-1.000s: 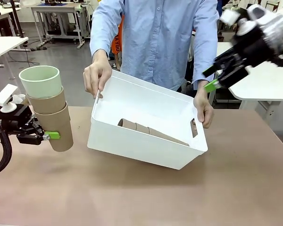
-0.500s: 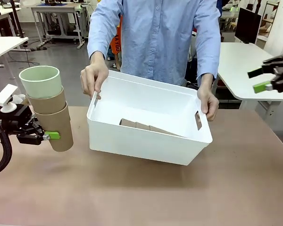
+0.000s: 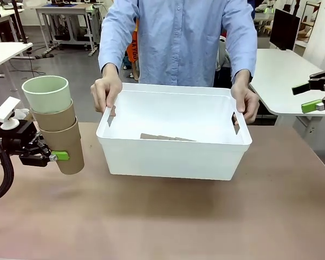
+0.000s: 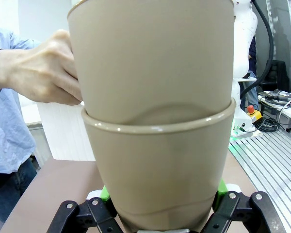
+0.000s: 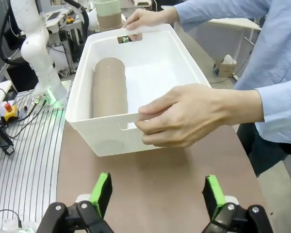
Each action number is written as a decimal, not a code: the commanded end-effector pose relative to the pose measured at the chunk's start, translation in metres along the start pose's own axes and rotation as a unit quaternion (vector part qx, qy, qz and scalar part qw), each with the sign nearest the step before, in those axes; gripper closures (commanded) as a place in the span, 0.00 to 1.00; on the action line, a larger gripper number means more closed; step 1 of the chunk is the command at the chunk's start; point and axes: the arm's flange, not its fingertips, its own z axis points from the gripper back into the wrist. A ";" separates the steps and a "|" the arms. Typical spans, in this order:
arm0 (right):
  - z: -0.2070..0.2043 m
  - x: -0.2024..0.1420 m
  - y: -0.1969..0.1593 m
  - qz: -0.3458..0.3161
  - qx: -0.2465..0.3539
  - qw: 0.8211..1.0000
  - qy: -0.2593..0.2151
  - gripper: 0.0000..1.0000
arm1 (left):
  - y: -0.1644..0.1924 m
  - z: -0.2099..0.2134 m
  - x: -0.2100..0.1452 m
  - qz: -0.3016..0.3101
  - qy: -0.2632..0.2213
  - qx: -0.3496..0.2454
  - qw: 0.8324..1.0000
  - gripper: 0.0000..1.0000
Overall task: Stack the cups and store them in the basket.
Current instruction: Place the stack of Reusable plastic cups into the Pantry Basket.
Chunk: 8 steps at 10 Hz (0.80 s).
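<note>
At the table's left, my left gripper (image 3: 61,157) is shut on the bottom cup of an upright stack of cups (image 3: 62,138): two tan ones with a mint green cup (image 3: 46,93) on top. In the left wrist view the tan stack (image 4: 160,145) sits between the green pads (image 4: 222,187) of that gripper (image 4: 162,216). A person holds the white basket (image 3: 173,160) level by both handle cutouts at the table's middle. Inside it lies a stack of tan cups (image 5: 109,87) on its side, its top edge (image 3: 165,137) just visible over the rim. My right gripper (image 3: 310,96) is open at the far right, and in the right wrist view it (image 5: 157,194) stands short of the basket (image 5: 184,58).
The person's hands (image 3: 105,92) (image 5: 194,114) grip the basket's two short ends. Bare brown table (image 3: 168,222) spreads in front of the basket. A white table (image 3: 281,81) stands behind at the right. My left arm's base (image 5: 46,93) rises beyond the basket in the right wrist view.
The person has tipped the basket from a tilt back to level and squared it to me. My right gripper has drawn back to the far right. The left arm has not moved.
</note>
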 end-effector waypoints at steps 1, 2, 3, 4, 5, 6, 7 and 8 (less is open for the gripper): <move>-0.001 0.004 -0.001 -0.006 -0.011 1.000 0.003 0.00 | -0.001 -0.001 0.005 -0.009 -0.004 -0.002 1.000 0.15; -0.001 0.004 -0.001 -0.006 -0.011 1.000 0.003 0.00 | -0.001 -0.001 0.005 -0.009 -0.004 -0.002 1.000 0.15; -0.001 0.004 -0.001 -0.006 -0.011 1.000 0.003 0.00 | -0.001 -0.001 0.005 -0.009 -0.004 -0.002 1.000 0.15; -0.001 0.004 -0.001 -0.006 -0.011 1.000 0.003 0.00 | -0.001 -0.001 0.005 -0.009 -0.004 -0.002 1.000 0.15; -0.001 0.004 -0.001 -0.006 -0.011 1.000 0.003 0.00 | -0.001 -0.001 0.005 -0.009 -0.004 -0.002 1.000 0.15; -0.001 0.004 -0.001 -0.006 -0.011 1.000 0.003 0.00 | -0.001 -0.001 0.005 -0.009 -0.004 -0.002 1.000 0.15; -0.001 0.004 -0.001 -0.006 -0.011 1.000 0.003 0.00 | -0.001 -0.001 0.005 -0.009 -0.004 -0.002 1.000 0.15; -0.001 0.004 -0.001 -0.006 -0.011 1.000 0.003 0.00 | -0.001 -0.001 0.005 -0.009 -0.004 -0.002 1.000 0.15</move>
